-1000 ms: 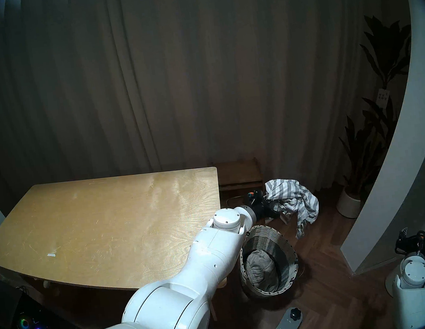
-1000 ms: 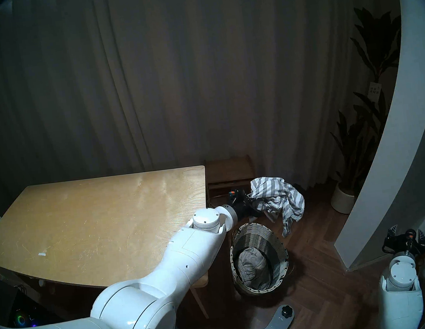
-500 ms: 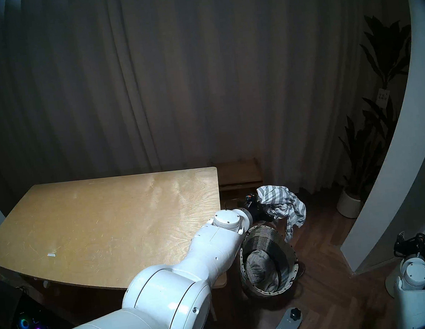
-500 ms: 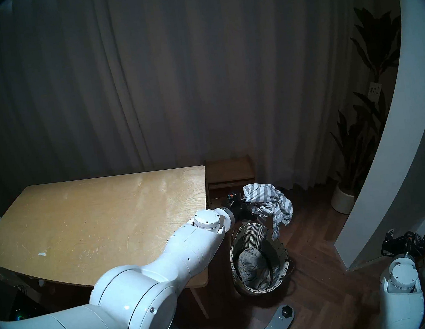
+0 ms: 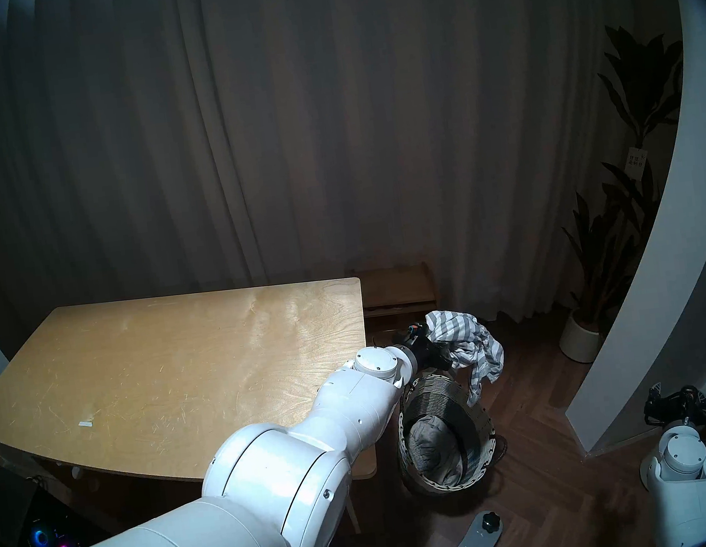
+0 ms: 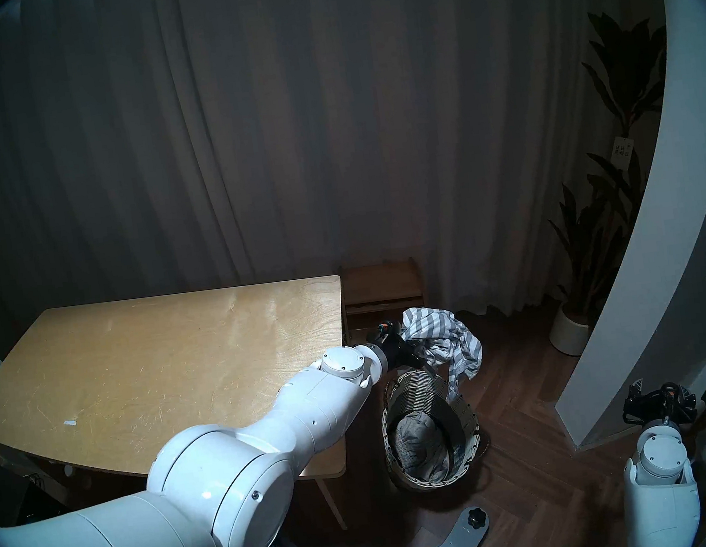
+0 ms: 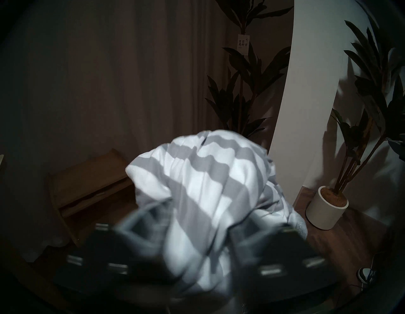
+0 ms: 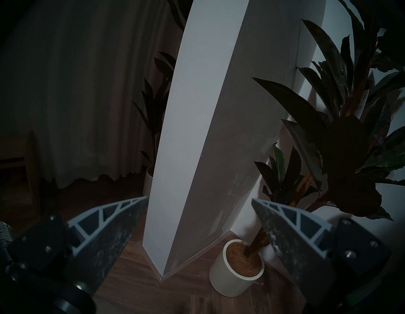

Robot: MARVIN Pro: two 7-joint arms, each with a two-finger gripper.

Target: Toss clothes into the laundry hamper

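Wooden table (image 5: 168,369) is sitting at the left; left gripper (image 5: 438,351) is clamping the grey-and-white striped cloth (image 5: 468,343), dangling above the wicker hamper (image 5: 484,454); beige-grey knit top (image 5: 434,447) is lying inside it; right gripper (image 8: 199,221) is hanging with fingers spread wide, holding nothing.

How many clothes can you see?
2. The striped cloth hangs from the left end effector above the hamper; a beige-grey top lies inside it. More may be hidden underneath.
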